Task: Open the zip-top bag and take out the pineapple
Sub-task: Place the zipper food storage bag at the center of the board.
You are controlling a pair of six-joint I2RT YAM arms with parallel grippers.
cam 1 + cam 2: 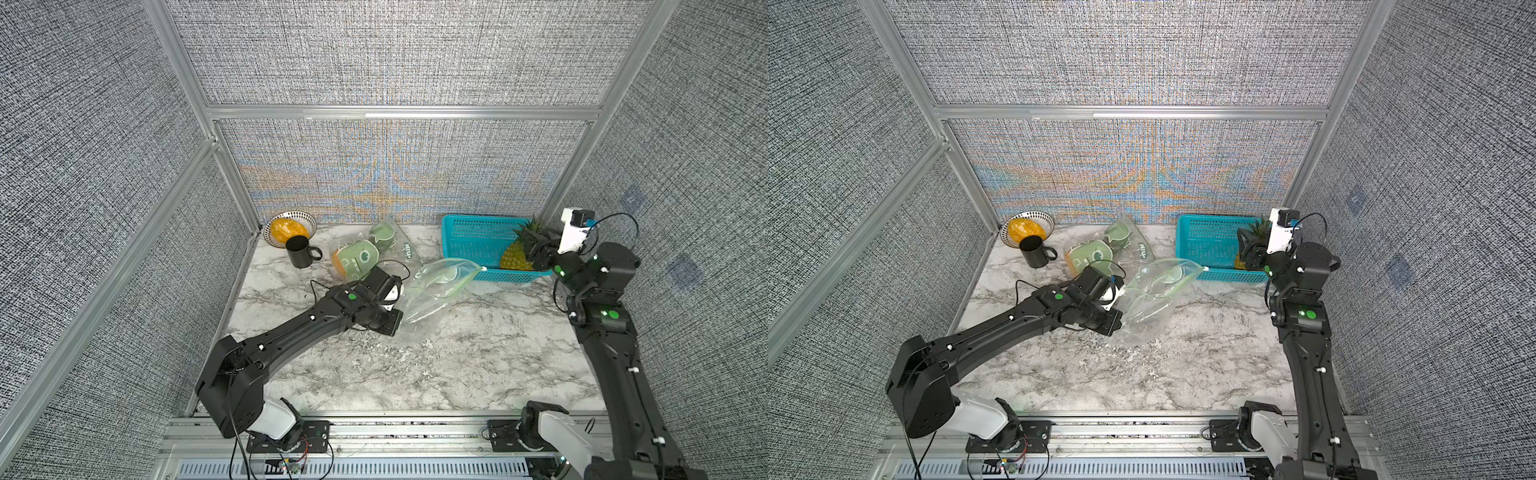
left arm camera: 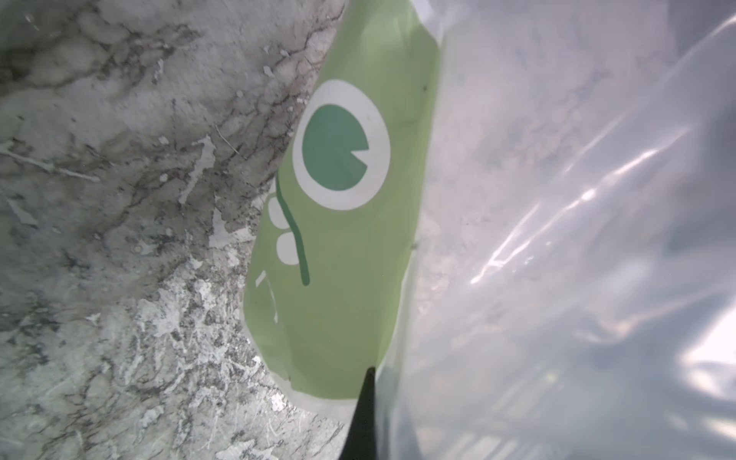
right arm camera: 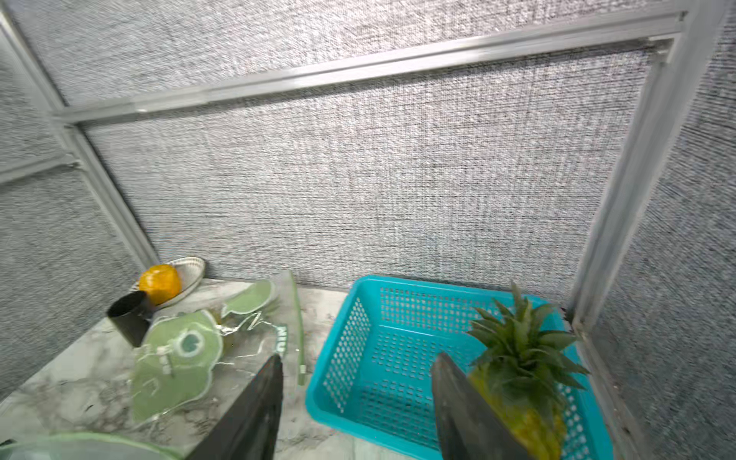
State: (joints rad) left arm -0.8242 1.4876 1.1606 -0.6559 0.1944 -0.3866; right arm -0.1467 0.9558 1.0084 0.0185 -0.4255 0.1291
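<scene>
Right wrist view: right gripper (image 3: 356, 358) jaws apart, nothing between them. Pineapple (image 3: 521, 382) sits in the blue basket (image 3: 398, 314), leaves up, just beside one finger; cannot tell if touching. In a top view, left gripper (image 1: 395, 322) is closed tight, pinching the edge of the clear zip-top bag (image 1: 436, 286) on the marble table (image 1: 478, 365), near the basket. Second printed bag (image 1: 357, 257) lies behind.

Both top views look down on the grey-veined marble tabletop (image 1: 415, 374) (image 1: 1183, 374); the left wrist view presses close to the clear green-printed plastic bag (image 2: 557, 199), the right wrist view faces the grey woven rear wall (image 3: 358, 179) over the turquoise perforated basket (image 3: 350, 330).
</scene>
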